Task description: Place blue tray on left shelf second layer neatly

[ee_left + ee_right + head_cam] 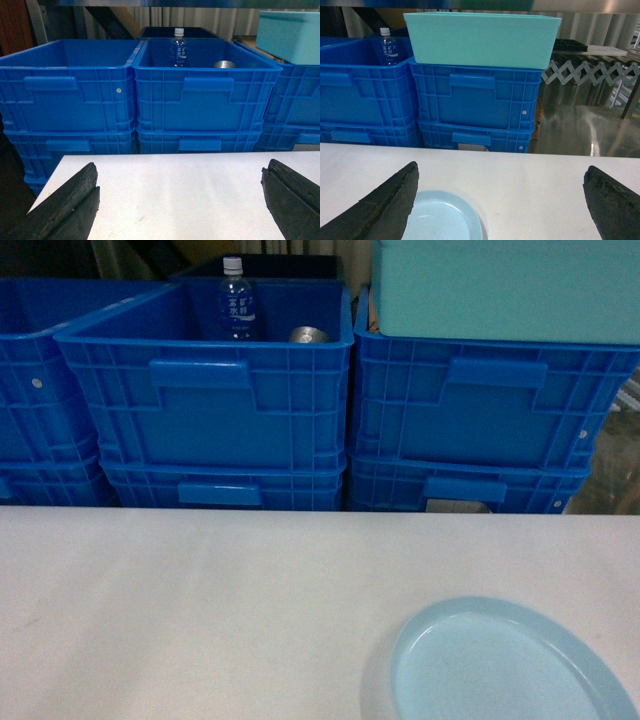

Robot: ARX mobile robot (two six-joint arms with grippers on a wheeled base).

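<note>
The blue tray [505, 665], a round pale-blue dish, lies flat on the white table [200, 610] at the near right, cut off by the frame's bottom edge. In the right wrist view the blue tray [442, 220] sits low, beside and partly under the left finger [385, 210]. My right gripper [501, 170] is open above the table with nothing between its fingers. My left gripper [181, 167] is also open over bare tabletop. Of the left shelf only a shiny steel bar [200, 2] shows, over the crates. Neither gripper appears in the head view.
Stacked dark-blue crates [215, 390] stand right behind the table's far edge. One holds a water bottle [236, 300] and a metal can [308, 335]. A teal box [505, 290] rests on the right stack. Steel surfaces and a folding lattice [590, 72] lie far right.
</note>
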